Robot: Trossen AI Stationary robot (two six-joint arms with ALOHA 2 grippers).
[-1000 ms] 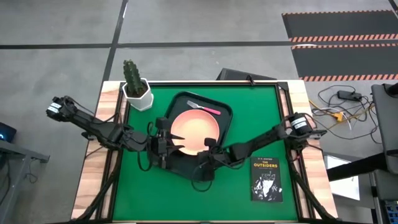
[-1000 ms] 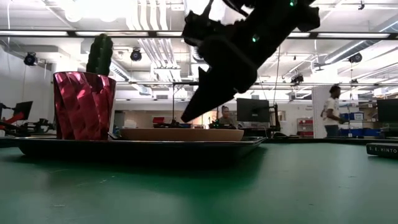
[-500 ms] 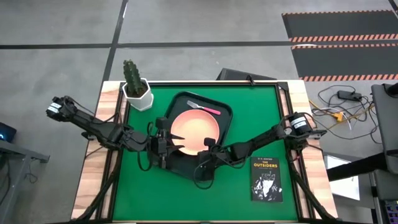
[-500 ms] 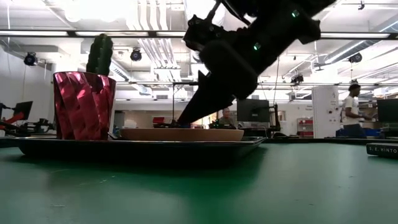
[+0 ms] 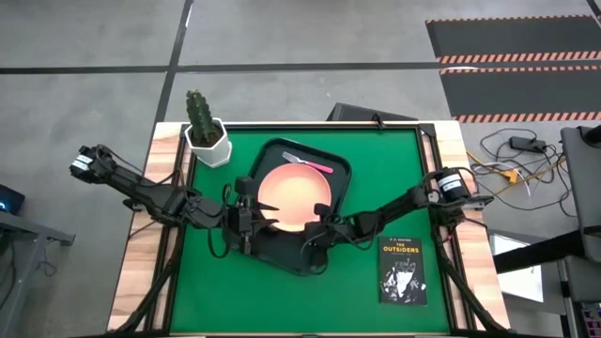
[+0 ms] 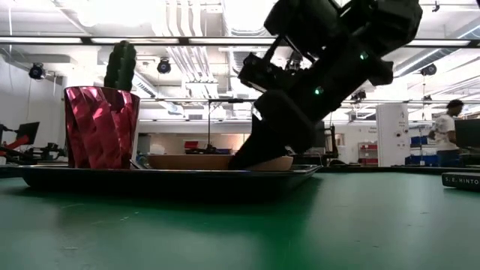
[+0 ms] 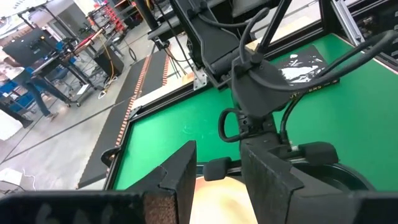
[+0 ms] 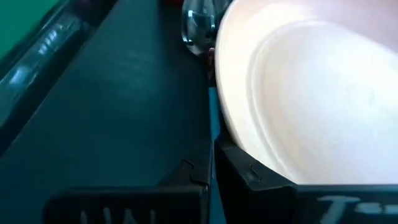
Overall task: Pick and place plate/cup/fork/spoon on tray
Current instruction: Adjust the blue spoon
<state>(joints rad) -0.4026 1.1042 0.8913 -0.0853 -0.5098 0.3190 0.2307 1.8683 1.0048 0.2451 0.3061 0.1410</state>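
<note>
The dark tray (image 5: 344, 175) holds the peach plate (image 5: 296, 192), the pink-handled fork (image 5: 312, 164) at its far side and the dark red cup (image 6: 101, 127), which stands upright on the tray floor; the left arm hides it from above. My right gripper (image 8: 211, 177) is shut on the spoon, low over the tray at the plate's near rim (image 6: 259, 157). The spoon's silver bowl (image 8: 198, 28) shows beside the plate's rim. My left gripper (image 7: 217, 180) is open and empty over the plate's left side (image 5: 255, 218). My right gripper pinches the spoon's blue-teal handle (image 8: 211, 140) between its two fingers, which lie along the handle. The fingers slant down toward the tray from the table's near right. The spoon runs along the plate's rim with its bowl ahead, down by the tray floor (image 8: 124, 93).
A white pot with a cactus (image 5: 208, 141) stands at the table's far left corner. A black book (image 5: 404, 270) lies at the near right. People move in the room beyond the table (image 6: 448, 127).
My right gripper has gone down with the spoon, from above the plate to the tray floor at the plate's near rim. My left arm, the plate, cup and fork have stayed put.
</note>
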